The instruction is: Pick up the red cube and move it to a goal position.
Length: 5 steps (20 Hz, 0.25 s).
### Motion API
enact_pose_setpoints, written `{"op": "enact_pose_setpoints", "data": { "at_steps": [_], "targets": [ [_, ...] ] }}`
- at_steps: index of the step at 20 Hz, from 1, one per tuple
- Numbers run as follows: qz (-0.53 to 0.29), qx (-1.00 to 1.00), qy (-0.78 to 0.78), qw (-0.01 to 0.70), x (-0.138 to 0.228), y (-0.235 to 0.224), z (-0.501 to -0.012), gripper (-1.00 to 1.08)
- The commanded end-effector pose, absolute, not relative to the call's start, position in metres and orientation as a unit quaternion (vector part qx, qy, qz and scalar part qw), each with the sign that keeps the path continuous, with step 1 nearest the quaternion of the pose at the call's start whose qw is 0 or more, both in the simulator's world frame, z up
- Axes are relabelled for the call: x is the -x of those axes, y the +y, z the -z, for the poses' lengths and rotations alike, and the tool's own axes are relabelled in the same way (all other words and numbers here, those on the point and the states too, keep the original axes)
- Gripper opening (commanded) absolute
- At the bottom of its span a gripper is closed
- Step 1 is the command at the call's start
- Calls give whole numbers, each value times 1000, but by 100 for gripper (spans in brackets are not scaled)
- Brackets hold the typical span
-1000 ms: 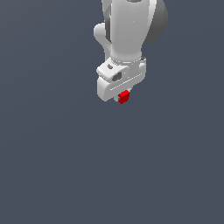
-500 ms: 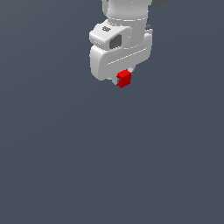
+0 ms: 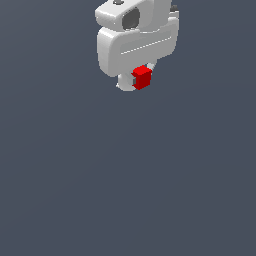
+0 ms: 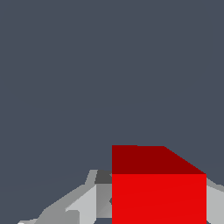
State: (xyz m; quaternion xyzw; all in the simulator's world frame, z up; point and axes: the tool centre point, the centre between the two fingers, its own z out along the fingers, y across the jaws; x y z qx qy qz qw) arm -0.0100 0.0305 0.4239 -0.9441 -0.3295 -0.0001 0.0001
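red cube (image 3: 142,78) clamped in white hand (image 3: 135,82), fingers mostly hidden

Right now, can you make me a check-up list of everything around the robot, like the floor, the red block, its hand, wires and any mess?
Surface: plain dark grey-blue ground, no marks or edges visible.
Job's things: the red cube sits between the fingers of the tool, under the white arm; it also fills the lower part of the wrist view. No goal marker seen.
Clutter: nothing seen.
Grippers: the tool is shut on the red cube; one white finger shows beside the cube on the exterior view's left.
Cables: nothing seen.
Surroundings: nothing seen beyond the same grey-blue background.
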Motion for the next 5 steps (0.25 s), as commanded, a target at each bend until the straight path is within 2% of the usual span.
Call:
{"op": "enact_pose_setpoints", "data": {
  "at_steps": [1,5],
  "targets": [
    [0,944,-329,0,9,30,-428,-100],
    [0,944,-329,0,8,30,-428,-100]
  ]
}}
